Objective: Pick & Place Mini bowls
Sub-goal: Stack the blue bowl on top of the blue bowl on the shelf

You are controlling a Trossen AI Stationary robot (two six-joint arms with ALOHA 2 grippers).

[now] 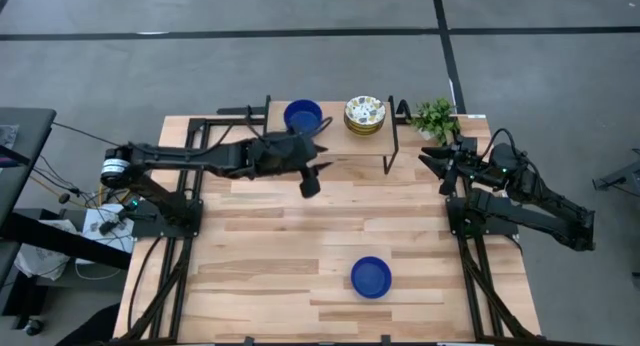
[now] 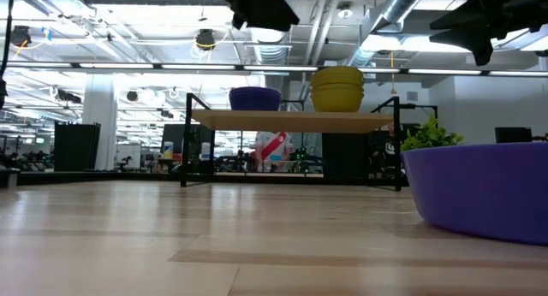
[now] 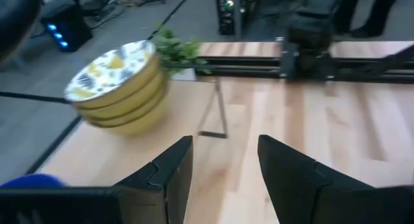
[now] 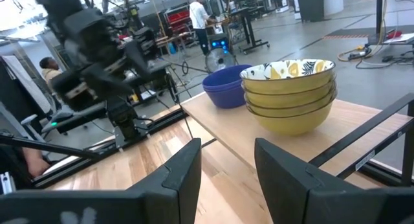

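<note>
On a raised wooden shelf (image 1: pixel 335 141) at the table's far edge stand two stacks of mini bowls, one blue (image 1: pixel 303 115) and one floral with yellow outsides (image 1: pixel 365 115). Both rest on their bases. A single blue bowl (image 1: pixel 371 277) sits on the tabletop near the front edge. My left gripper (image 1: pixel 312 178) hovers high in front of the shelf, just near of the blue stack. It is open (image 3: pixel 223 146) with nothing between its fingers. My right gripper (image 1: pixel 437 164) waits at the table's right side by the shelf's end, open (image 4: pixel 226 149) and holding nothing.
A small green plant (image 1: pixel 435 116) stands at the shelf's right end, close to my right gripper. The shelf's black metal legs (image 1: pixel 392 151) stand at its ends. Bare wooden tabletop (image 1: pixel 280 246) spreads between the shelf and the front edge. People and equipment show in the room beyond.
</note>
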